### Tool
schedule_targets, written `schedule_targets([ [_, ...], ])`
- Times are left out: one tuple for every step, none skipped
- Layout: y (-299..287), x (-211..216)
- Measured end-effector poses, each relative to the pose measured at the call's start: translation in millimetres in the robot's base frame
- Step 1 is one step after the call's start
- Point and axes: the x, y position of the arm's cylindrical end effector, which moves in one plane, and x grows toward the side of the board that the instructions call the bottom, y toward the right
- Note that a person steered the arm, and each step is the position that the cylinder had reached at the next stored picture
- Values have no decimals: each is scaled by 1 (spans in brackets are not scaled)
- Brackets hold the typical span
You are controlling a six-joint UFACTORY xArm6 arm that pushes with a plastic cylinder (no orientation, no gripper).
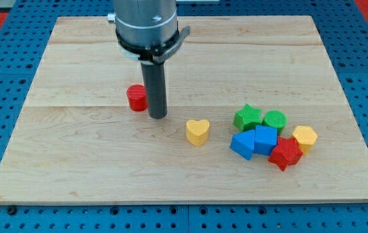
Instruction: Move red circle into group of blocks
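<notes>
The red circle [136, 98] lies left of centre on the wooden board [74, 149]. My tip [157, 117] stands just right of it and slightly lower, close to or touching its side. A yellow heart [197, 131] lies to the right of the tip. Further right is the group: a green star [247, 118], a green circle [275, 120], two blue blocks [241, 145] [265, 140], a red star [285, 154] and a yellow hexagon [305, 137], packed together.
The arm's grey body [146, 26] hangs over the board's top middle. A blue pegboard [365, 77] surrounds the board.
</notes>
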Motion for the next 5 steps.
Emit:
schedule_targets([
  [36,20],
  [100,20],
  [59,13],
  [-2,16],
  [-85,19],
])
